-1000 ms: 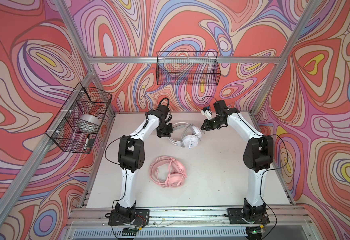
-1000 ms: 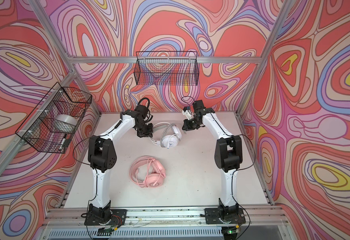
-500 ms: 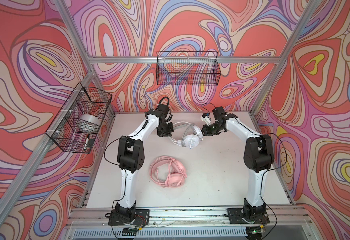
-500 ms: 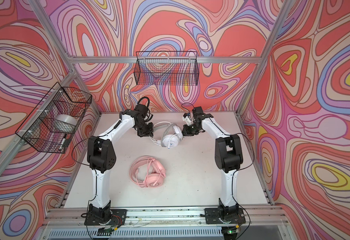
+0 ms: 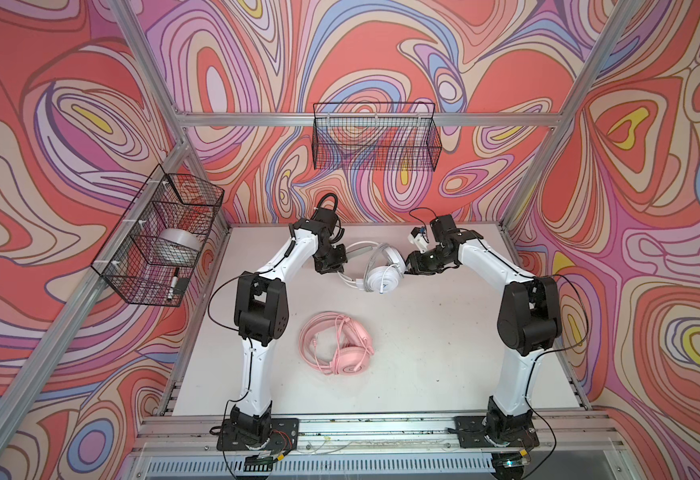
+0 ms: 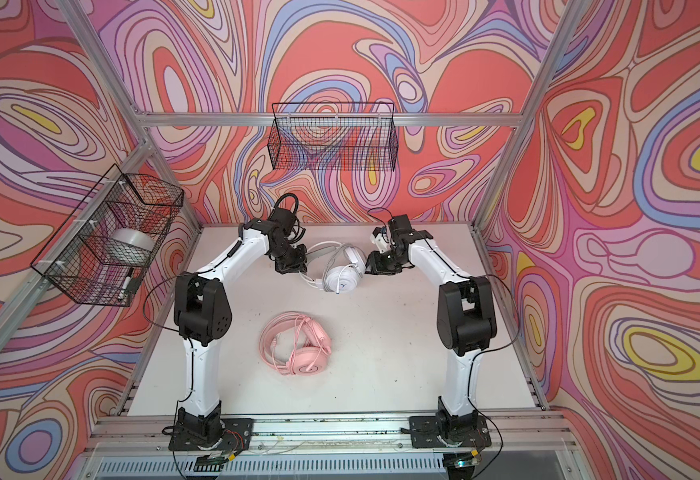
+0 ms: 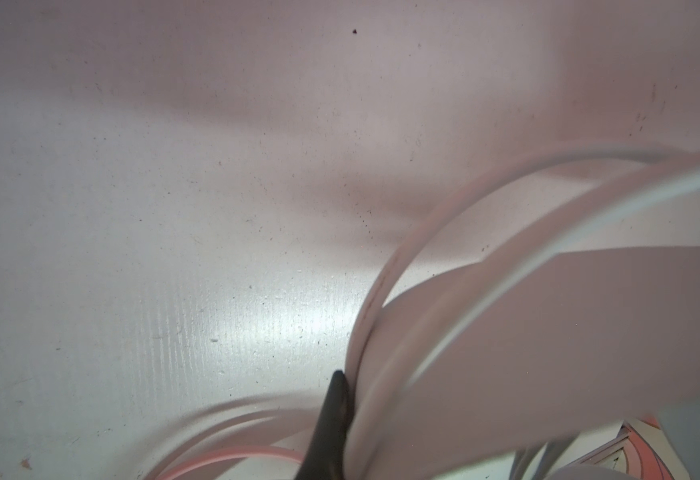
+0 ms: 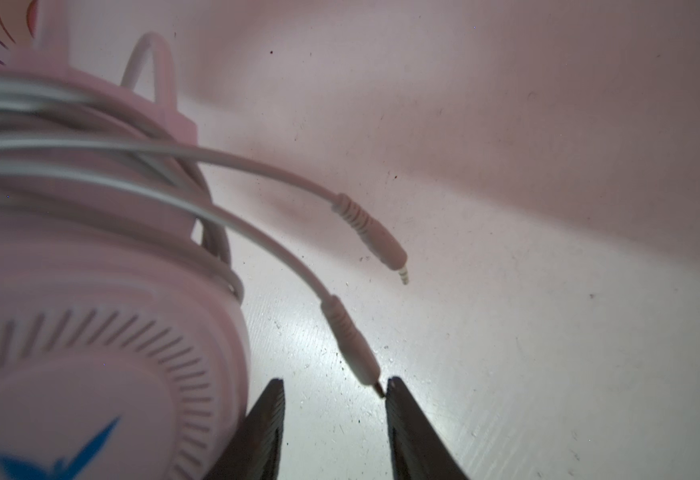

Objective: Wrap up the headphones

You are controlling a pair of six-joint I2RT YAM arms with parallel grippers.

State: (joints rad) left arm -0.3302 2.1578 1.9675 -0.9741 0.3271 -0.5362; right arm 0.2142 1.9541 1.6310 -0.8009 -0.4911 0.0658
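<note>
On the earcup of the white headset (image 8: pixel 90 332): blue bird-like logo (image 8: pixel 55 455). Right gripper (image 8: pixel 335 415) jaws apart, jack plug (image 8: pixel 352 345) tip touching one; left gripper (image 5: pixel 332 268) clamped on its headband (image 7: pixel 547 332).

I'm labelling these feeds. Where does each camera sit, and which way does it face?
Both top views: high at the front, looking down on the table; both arms whole.
Left wrist: on the left gripper, facing the white headphones; one finger shows.
Right wrist: on the right gripper, facing the earcup and plugs; both fingers show.
Shared: every view shows the white headphones.
</note>
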